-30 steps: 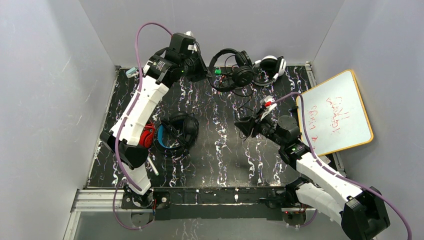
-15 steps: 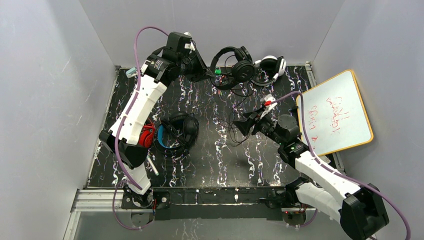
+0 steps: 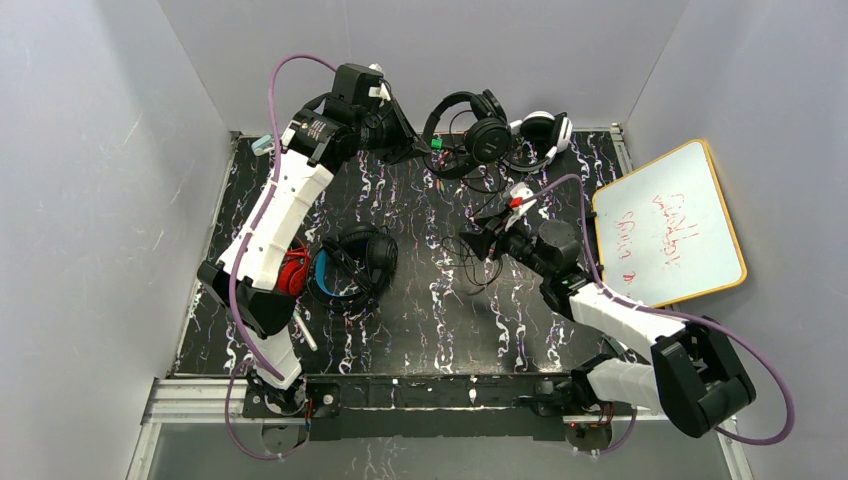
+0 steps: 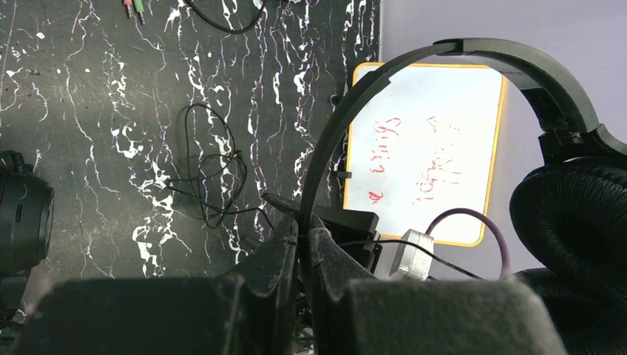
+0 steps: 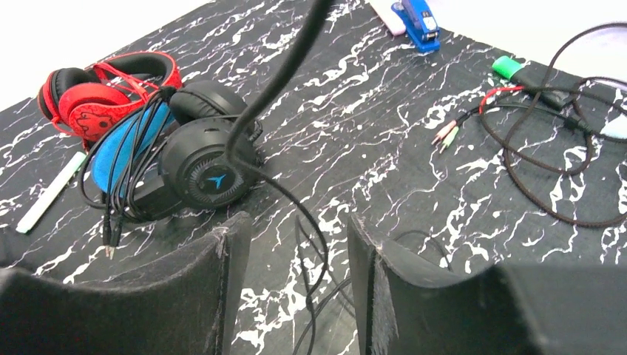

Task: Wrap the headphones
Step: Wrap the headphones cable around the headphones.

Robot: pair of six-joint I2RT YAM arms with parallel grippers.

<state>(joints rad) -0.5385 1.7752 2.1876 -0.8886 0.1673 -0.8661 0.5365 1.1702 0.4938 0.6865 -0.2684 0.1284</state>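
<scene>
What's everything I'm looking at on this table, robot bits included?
black headphones: one, all black, far edge, headband in the left gripper.
white headphones: one, white and black, far edge, right of the black pair.
blue-banded headphones: one, black with blue band, left of centre.
red headphones: one, red, beside the blue-banded pair.
loose cable: one, thin black, mid-table, passing between the right gripper's fingers.
whiteboard: one, white, yellow frame, red writing, right edge.
marker: one, white, near left.
table: one, black with white veins.
left gripper: shut on the black headphones' headband.
right gripper: open, over mid-table.
</scene>
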